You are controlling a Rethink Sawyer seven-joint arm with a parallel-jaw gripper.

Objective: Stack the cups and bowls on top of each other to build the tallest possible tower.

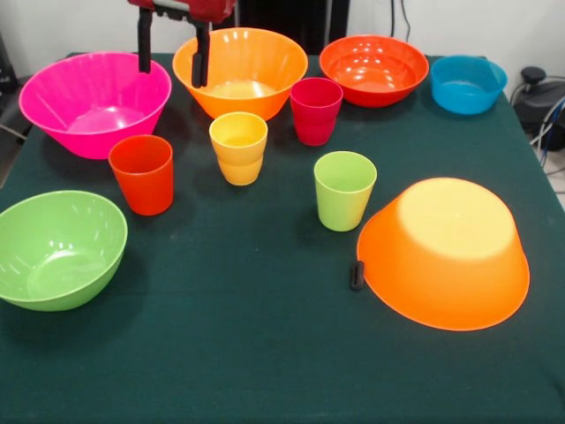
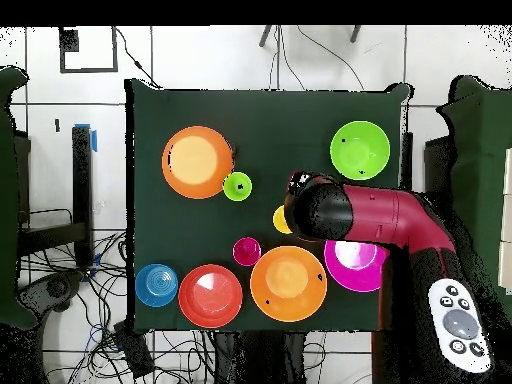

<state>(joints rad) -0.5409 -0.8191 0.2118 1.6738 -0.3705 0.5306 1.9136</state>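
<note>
Glossy orange bowl (image 1: pixel 444 252) upside down beside upright lime cup (image 1: pixel 343 189).

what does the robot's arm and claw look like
The arm is a thick, rounded crimson tube with black joints and a light grey oval panel of round buttons near its base. The claw has a red body with a pale strip and two slim, straight black fingers.

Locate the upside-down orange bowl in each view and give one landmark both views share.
Front view: the upside-down orange bowl lies at lower right, base up.
Overhead view: it lies at upper left.
Shared landmark: the lime green cup stands right beside it in both.
</note>
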